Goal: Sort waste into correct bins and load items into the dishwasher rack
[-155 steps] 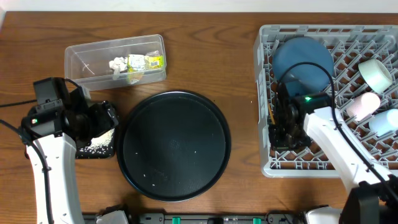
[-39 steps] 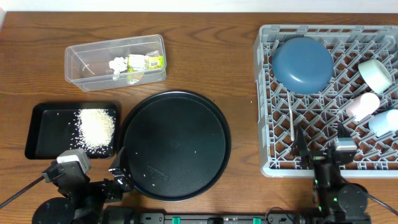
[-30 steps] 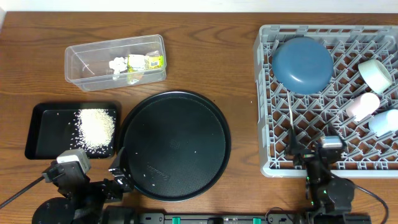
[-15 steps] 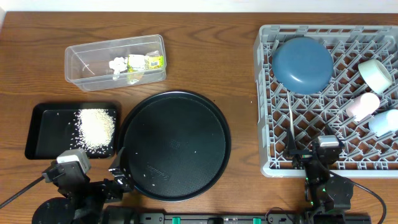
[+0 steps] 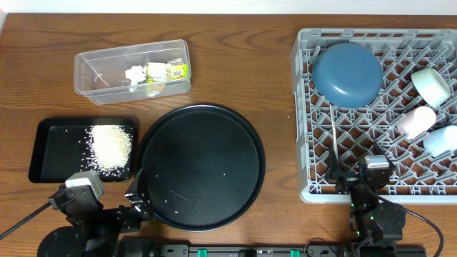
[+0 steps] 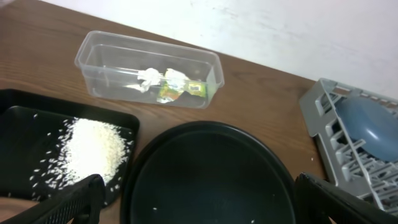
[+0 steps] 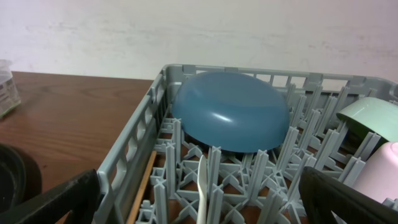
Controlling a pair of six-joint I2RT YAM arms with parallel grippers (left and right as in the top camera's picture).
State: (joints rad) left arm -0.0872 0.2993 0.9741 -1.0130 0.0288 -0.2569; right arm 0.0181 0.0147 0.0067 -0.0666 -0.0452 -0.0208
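The clear tub (image 5: 100, 71) holds the yellow-green wrapper (image 5: 168, 70) and the white tissue (image 5: 134, 73). Rice (image 5: 111, 146) lies heaped in the shallow black tray (image 5: 53, 153). Inside the grey rack (image 5: 303, 107) are the dark-blue dish (image 5: 348, 73), mint bowl (image 5: 431, 84), pink cup (image 5: 416, 121), pale-blue cup (image 5: 441, 140) and spoon (image 5: 333, 139). The chopstick (image 7: 143, 186) lies along the rack's left wall. My left gripper (image 5: 137, 203) sits open and empty at the near table edge. My right gripper (image 5: 360, 175) hangs open and empty over the rack's near rim.
A large round black tray (image 5: 200, 165) with a few stray rice grains lies between the bins and the rack. From the left wrist I see the tub (image 6: 149, 68), rice (image 6: 93, 149) and round tray (image 6: 211, 174). A pale wall stands behind the table.
Both arms have drawn back from the black tray and the rack to the near edge. Over the last second the right arm settled slightly leftward; the left stayed still.
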